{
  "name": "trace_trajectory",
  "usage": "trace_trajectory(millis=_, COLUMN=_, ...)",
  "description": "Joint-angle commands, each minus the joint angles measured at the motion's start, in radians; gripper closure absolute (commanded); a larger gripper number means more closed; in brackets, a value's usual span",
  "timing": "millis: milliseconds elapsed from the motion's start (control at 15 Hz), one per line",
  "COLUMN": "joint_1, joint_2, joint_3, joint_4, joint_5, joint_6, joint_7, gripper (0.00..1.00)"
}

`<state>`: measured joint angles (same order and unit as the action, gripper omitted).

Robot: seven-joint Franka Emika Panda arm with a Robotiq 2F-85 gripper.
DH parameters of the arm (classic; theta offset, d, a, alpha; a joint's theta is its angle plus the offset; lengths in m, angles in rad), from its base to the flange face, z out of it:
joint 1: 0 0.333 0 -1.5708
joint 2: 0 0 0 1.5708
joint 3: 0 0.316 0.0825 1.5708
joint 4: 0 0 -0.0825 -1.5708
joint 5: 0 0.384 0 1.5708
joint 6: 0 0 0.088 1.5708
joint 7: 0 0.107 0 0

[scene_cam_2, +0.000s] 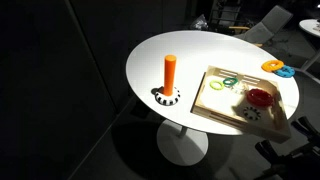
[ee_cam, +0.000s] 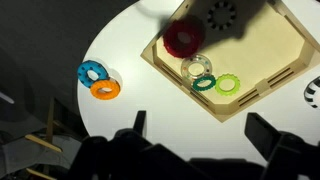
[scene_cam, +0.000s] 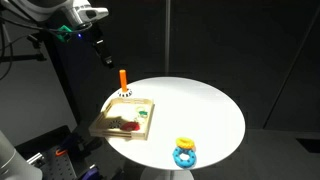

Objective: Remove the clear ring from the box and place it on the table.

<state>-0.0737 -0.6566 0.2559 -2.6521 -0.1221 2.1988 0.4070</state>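
Observation:
The clear ring (ee_cam: 197,68) lies inside the tan wooden box (ee_cam: 265,45), between a red ring (ee_cam: 183,38) and a dark green ring (ee_cam: 204,83). A light green ring (ee_cam: 229,85) lies beside them. The box sits near the edge of the round white table (ee_cam: 125,50) and shows in both exterior views (scene_cam: 105,122) (scene_cam_2: 215,105). My gripper (ee_cam: 200,130) is open and empty, high above the table and apart from the box. In an exterior view it (scene_cam: 103,58) hangs above and behind the box.
An orange peg (scene_cam_2: 170,72) stands upright on a black-and-white base next to the box. A blue ring (ee_cam: 93,72) and an orange ring (ee_cam: 105,89) lie on the table away from the box. A black-and-white striped ring (ee_cam: 220,15) lies in the box.

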Motion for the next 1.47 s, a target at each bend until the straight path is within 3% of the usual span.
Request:
trace_trajectory(millis=0, joint_1=0.014, joint_2=0.002, joint_3=-0.013, joint_4=0.002, joint_5=-0.01, joint_6=-0.004, joint_7=0.007, gripper=0.0)
trace_trajectory(millis=733, joint_1=0.015, joint_2=0.074, joint_3=-0.036, joint_4=0.02, joint_5=0.008, joint_6=0.02, joint_7=0.006, gripper=0.0)
trace_trajectory(millis=1400, joint_1=0.041, joint_2=0.301, joint_3=-0.131, joint_4=0.036, joint_5=0.152, joint_6=0.253, joint_7=-0.041, gripper=0.0)
